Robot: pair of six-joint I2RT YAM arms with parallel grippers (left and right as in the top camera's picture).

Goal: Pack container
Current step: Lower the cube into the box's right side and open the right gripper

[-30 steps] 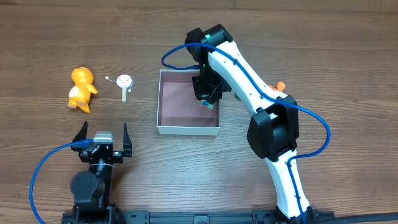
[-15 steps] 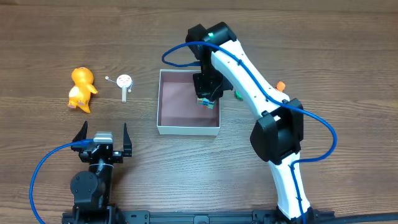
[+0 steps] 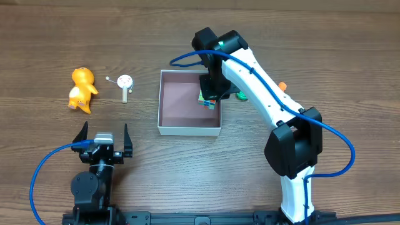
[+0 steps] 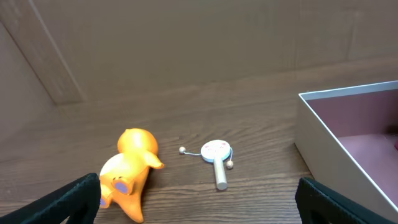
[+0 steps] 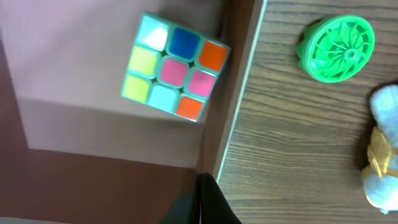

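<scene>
The container [image 3: 189, 130], a shallow white box with a reddish-brown inside, stands at the table's middle. A multicoloured puzzle cube [image 3: 209, 102] lies inside it by the right wall. My right gripper [image 3: 213, 88] hangs shut and empty above that wall. In the right wrist view the cube [image 5: 175, 67] rests on the container floor [image 5: 74, 62], and the right gripper [image 5: 208, 199] sits over the rim. My left gripper [image 3: 103, 137] stands open near the front left, holding nothing. In the left wrist view its fingers [image 4: 74, 199] frame the duck toy and the rattle drum.
An orange duck toy [image 3: 81, 89] and a small white rattle drum [image 3: 125, 82] lie left of the container. A green wheel [image 3: 240, 95] and a small orange piece [image 3: 282, 85] lie to its right. A white and yellow soft toy [image 5: 382, 149] shows beside the wheel [image 5: 336, 48].
The right arm has swung to the right, carrying its shut gripper from over the container's inside toward the right wall. The cube stays in the container. The left arm has not moved.
</scene>
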